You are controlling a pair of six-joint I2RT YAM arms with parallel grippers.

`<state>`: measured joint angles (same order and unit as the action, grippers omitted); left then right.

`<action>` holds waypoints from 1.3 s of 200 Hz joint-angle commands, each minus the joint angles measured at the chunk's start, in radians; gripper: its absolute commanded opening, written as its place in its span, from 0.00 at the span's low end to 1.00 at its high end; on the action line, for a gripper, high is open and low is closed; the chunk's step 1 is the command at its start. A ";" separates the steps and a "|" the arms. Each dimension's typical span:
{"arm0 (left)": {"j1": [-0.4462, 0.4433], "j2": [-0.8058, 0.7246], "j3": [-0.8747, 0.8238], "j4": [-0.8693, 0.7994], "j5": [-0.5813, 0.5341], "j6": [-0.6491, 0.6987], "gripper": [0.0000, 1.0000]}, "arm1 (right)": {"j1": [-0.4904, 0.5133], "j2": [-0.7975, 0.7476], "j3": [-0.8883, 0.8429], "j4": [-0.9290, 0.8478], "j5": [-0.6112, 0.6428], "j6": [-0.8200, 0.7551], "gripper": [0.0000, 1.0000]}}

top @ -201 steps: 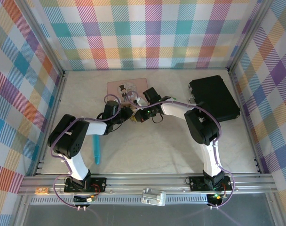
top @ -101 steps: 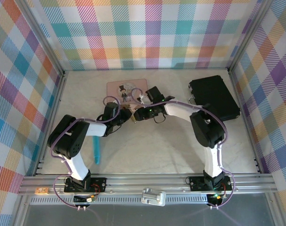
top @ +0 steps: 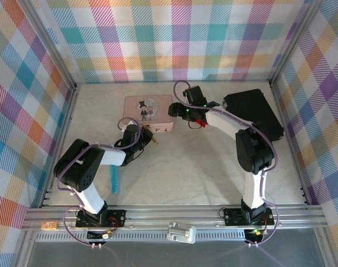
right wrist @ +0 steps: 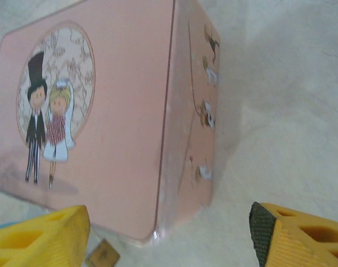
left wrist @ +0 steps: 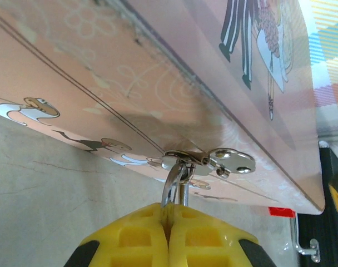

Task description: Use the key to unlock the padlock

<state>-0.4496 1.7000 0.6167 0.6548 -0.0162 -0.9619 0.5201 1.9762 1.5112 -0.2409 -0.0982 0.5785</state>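
The padlock (top: 150, 137) hangs at the front edge of the pink tin (top: 149, 110). In the left wrist view its silver shackle (left wrist: 172, 186) runs through the tin's metal hasp (left wrist: 216, 161). My left gripper (left wrist: 170, 210) is shut on the padlock, so the yellow fingers (left wrist: 130, 236) hide its body. From above, the left gripper (top: 144, 136) sits just in front of the tin. My right gripper (top: 178, 113) is open beside the tin's right end, holding nothing. Its fingers (right wrist: 38, 239) frame the tin's corner (right wrist: 158, 222). I cannot make out the key.
A black case (top: 252, 114) lies at the back right. A small red block (top: 201, 123) sits under the right forearm. A long light-blue stick (top: 114, 181) lies on the table near the left arm. Checked walls enclose the table on three sides.
The right gripper has opened and drawn back from the padlock, up and right to the tin's right end. The tin's lid now shows whole. The left gripper stays shut on the padlock.
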 commanded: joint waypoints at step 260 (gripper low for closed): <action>-0.055 -0.017 -0.086 0.232 -0.458 -0.176 0.00 | 0.067 0.146 0.008 0.244 -0.057 0.232 0.70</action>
<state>-0.4934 1.6768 0.5270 0.7788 -0.4358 -1.1522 0.5728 2.0720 1.4693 -0.0147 -0.1314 0.7895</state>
